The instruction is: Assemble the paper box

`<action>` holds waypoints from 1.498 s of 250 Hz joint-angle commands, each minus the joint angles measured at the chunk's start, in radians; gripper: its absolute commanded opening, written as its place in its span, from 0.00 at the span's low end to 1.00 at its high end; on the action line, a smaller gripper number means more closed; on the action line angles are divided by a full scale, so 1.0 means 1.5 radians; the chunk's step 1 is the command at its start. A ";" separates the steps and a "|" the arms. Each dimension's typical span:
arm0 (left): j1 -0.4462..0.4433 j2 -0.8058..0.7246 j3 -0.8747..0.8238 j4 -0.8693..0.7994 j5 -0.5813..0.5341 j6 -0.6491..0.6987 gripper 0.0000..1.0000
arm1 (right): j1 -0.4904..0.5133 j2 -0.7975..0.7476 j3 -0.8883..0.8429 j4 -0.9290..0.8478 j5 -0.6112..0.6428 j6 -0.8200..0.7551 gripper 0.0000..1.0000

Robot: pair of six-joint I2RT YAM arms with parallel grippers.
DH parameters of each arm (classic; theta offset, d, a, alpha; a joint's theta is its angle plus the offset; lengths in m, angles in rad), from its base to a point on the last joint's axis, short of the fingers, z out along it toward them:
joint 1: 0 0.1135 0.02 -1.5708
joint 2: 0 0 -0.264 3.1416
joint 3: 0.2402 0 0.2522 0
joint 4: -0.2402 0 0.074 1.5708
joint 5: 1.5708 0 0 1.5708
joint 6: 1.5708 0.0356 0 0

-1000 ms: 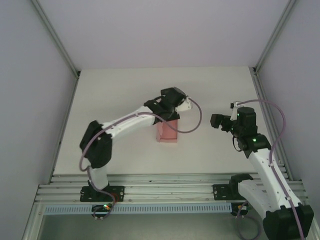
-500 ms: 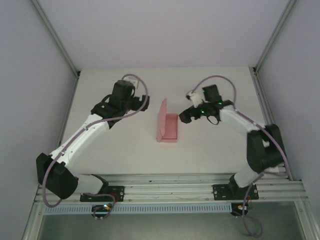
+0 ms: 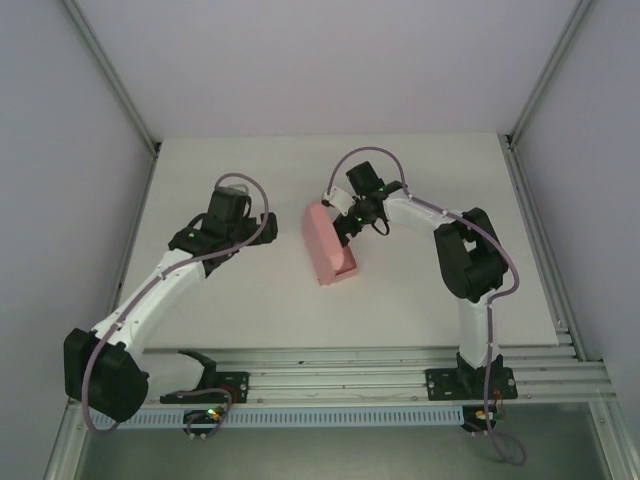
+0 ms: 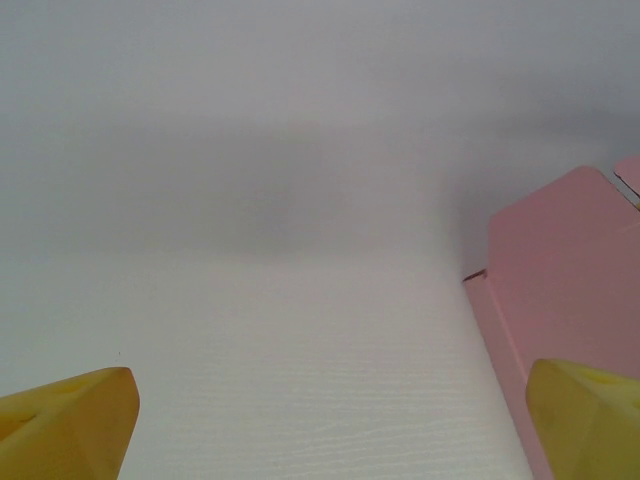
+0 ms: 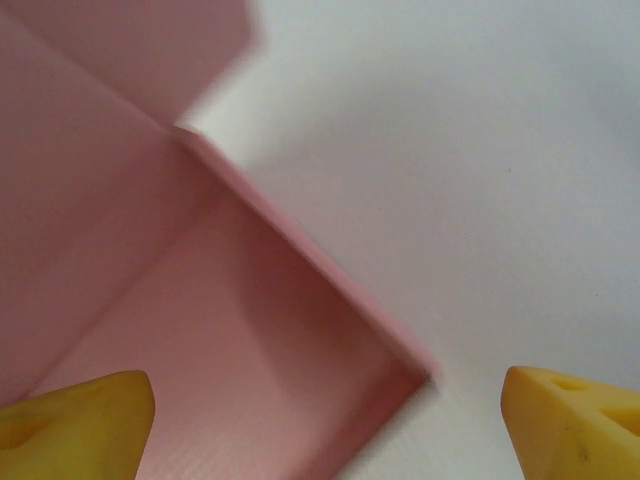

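The right gripper (image 5: pixel 322 432) has its yellow fingertips (image 5: pixel 78 425) spread wide and grasps nothing. Below and between them lies an open corner of the pale pink thin-card paper box (image 5: pixel 230 300). A low wall of it runs diagonally down toward the finger at the right of that view, and a taller panel rises at the upper left. From above, this gripper sits at the far right edge of the box; whether it touches the card or hangs just over it I cannot tell. The left gripper (image 4: pixel 325 430) is also released, its yellow tips far apart over the bare white table (image 4: pixel 280 380). The box stands off to its right, a pink panel showing just past the finger on that side. From above, the single box lies mid-table between the two arms. Its long axis runs roughly far to near, the near end skewed a little rightward, with a broad panel tilted up along its left side and a shallow tray on its right. The right arm is plainly the nearer, so the next fold looks to be its work, the low wall lying between its fingers. In all there are one box and two grippers, both empty.
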 commanded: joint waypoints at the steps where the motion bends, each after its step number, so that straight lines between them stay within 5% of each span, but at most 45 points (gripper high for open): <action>1: 0.006 -0.009 -0.015 0.008 0.008 -0.018 1.00 | 0.009 0.013 0.012 -0.053 0.050 0.009 0.86; 85: 0.010 -0.012 -0.029 0.028 0.029 -0.019 1.00 | 0.015 0.048 0.048 -0.107 0.119 0.097 0.76; 129: 0.011 -0.011 -0.033 0.035 0.029 -0.026 1.00 | 0.016 0.020 0.010 -0.064 0.121 0.193 0.44; 197: 0.013 -0.012 -0.038 0.048 0.033 -0.034 1.00 | 0.017 -0.054 -0.083 -0.051 0.222 0.511 0.15; 242: 0.012 0.004 -0.031 0.058 0.045 -0.028 1.00 | 0.040 -0.153 -0.188 -0.049 0.296 0.662 0.17; 292: 0.013 0.025 -0.020 0.059 0.053 -0.022 1.00 | 0.085 -0.221 -0.323 0.046 0.182 0.771 0.21; 375: 0.016 0.019 -0.033 0.065 0.057 -0.023 1.00 | 0.175 -0.227 -0.331 0.116 0.088 0.822 0.23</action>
